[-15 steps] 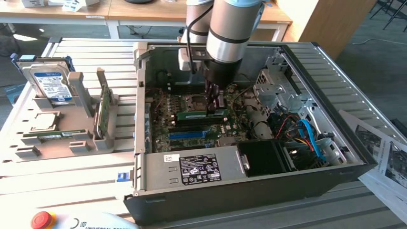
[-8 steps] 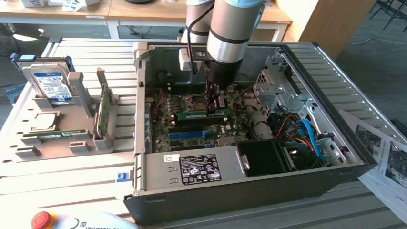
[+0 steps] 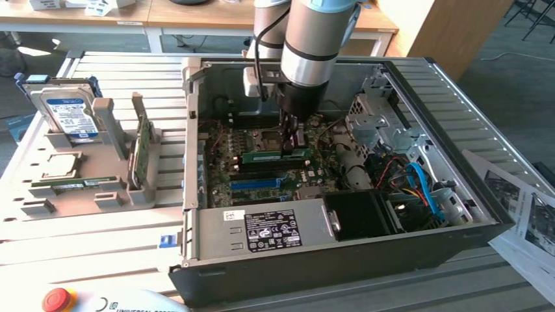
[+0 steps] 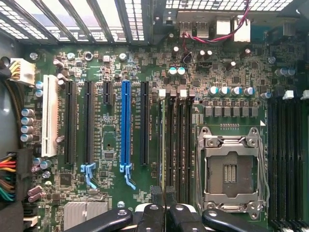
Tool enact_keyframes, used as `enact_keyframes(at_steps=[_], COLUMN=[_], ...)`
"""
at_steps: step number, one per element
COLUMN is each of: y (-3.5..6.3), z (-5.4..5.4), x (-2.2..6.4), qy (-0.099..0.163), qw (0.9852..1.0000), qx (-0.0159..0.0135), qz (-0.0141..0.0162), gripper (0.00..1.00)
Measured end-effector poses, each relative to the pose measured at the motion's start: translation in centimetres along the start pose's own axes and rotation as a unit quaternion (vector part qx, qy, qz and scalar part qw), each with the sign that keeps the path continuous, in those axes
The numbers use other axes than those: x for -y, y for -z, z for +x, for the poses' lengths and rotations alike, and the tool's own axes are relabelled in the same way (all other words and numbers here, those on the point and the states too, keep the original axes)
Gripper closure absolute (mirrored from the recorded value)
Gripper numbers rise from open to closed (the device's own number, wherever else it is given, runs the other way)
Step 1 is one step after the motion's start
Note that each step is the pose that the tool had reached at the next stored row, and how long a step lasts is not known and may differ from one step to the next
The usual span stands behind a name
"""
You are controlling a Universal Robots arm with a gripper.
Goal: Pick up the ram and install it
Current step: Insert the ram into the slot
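End effector [image 3: 292,144] clenched on the ram [image 3: 275,155], green stick held on edge, down at the memory slots of the motherboard [image 3: 227,148], inside the open computer case [image 3: 347,257] on the table [image 3: 113,227].

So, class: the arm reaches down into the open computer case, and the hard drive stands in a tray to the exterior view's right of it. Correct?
No: the hard drive stands in a tray to the exterior view's left of the case, as the exterior view shows. The rest holds.
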State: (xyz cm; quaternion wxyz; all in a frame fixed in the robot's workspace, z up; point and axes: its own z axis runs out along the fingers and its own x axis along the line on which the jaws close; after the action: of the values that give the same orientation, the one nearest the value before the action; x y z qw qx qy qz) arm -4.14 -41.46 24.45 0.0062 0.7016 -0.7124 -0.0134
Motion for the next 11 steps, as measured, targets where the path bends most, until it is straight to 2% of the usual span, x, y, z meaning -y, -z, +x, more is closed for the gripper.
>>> enact_keyframes(at_steps=[6,11], y=[-0.17,-0.32], z=[-0.11,-0.17], x=[-0.21,-0.44], qy=[0.000,0.000], qw=[1.0000,1.0000], qx=[-0.0006,-0.0026], qz=[0.0001,0.0001], gripper=[0.88,0.88])
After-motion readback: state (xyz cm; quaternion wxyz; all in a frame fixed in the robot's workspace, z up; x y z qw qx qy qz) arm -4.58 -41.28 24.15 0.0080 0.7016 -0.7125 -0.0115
